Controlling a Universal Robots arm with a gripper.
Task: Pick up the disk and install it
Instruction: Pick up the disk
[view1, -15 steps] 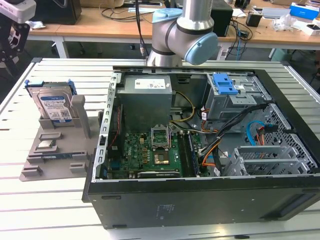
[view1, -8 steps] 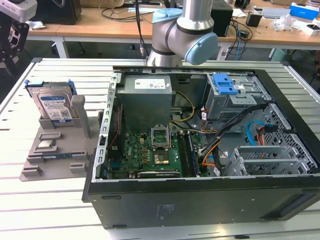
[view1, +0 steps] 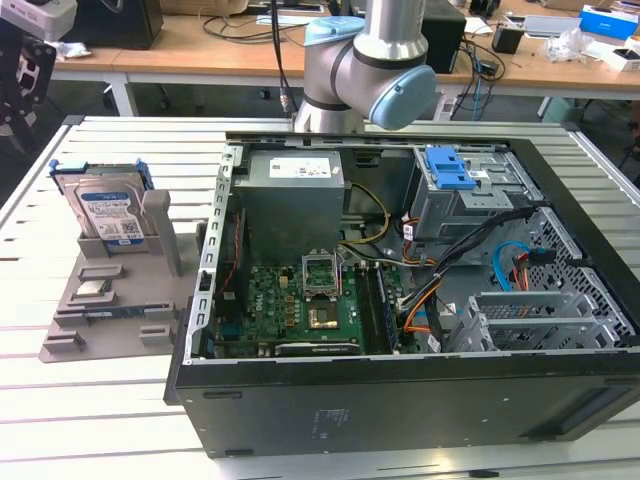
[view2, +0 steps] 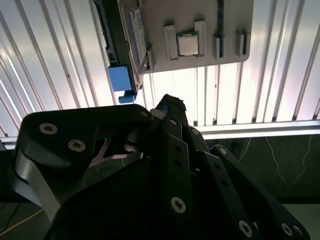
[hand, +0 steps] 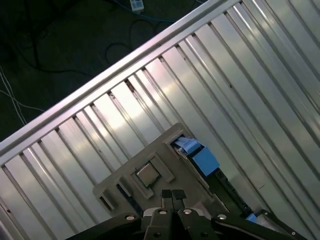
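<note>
A ribbed aluminium surface fills the foreground, with cluttered wooden desks and cables behind it. An open black computer case lies on its side on the surface, showing a green motherboard, a grey power supply and a blue latch plate. Towards the exterior view's left, just beside the case, sits a grey holder. The disk stands upright in a slot at the back of this holder, label facing forward, blue frame around its edges. 1 small square chip lies flat in the holder in front of it. The robot arm rises behind the case. In the first wrist view the 2 fingers are pressed together, holding nothing, above the holder and apart from the disk.
</note>
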